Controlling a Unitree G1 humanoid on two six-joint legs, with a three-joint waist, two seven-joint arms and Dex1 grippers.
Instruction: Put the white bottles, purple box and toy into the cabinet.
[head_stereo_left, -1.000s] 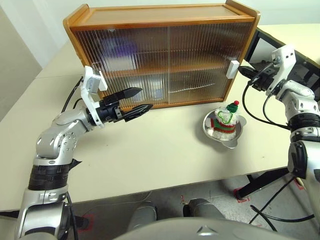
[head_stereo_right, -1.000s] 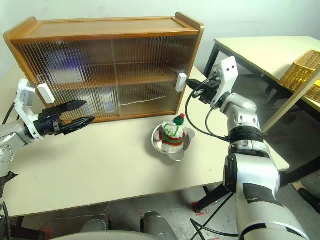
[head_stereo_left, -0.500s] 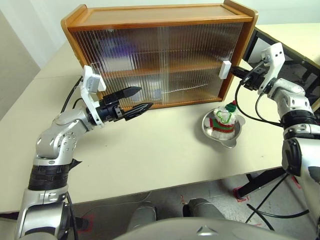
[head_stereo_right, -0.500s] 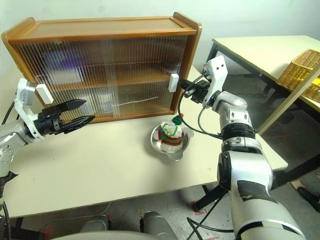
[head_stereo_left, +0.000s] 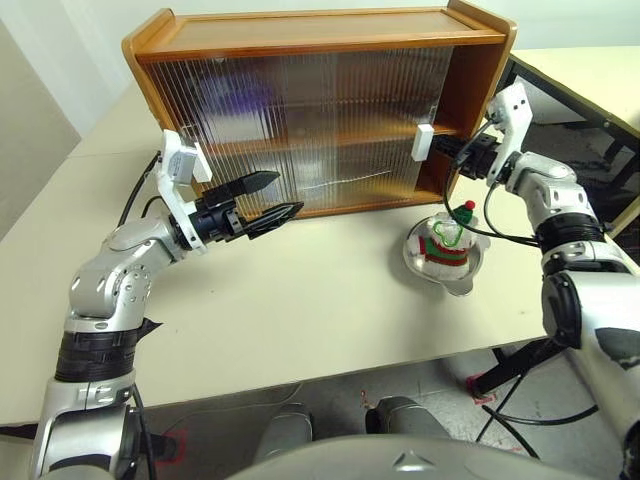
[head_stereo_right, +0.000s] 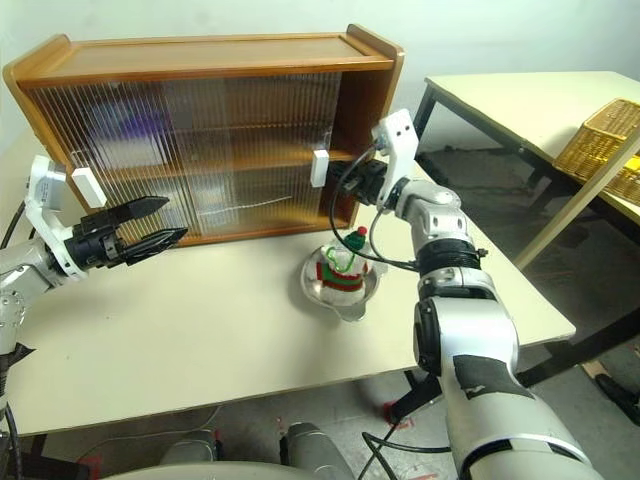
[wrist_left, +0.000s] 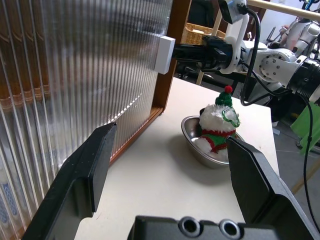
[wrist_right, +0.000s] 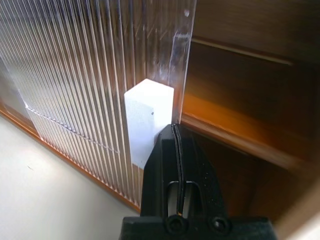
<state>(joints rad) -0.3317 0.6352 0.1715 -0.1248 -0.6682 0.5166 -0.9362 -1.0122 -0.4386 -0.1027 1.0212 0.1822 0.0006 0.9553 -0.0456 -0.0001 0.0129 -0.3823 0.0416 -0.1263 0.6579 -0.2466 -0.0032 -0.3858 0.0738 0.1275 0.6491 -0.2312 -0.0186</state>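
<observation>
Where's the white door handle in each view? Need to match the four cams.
Left eye view: white handle right of centre, on the sliding door's edge, beside the shut right end effector.
Right eye view: near centre, on the cabinet front.
Left wrist view: upper middle, above the toy in its metal bowl.
Right wrist view: centre, just past the closed fingertips.
Shared landmark: the ribbed door panel carrying it.

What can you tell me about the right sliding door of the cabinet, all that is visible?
The right sliding door is a ribbed translucent panel with a white rectangular handle at its edge. It stands partly slid left, baring the cabinet's brown wooden right end. The shut right gripper presses against the handle.
</observation>
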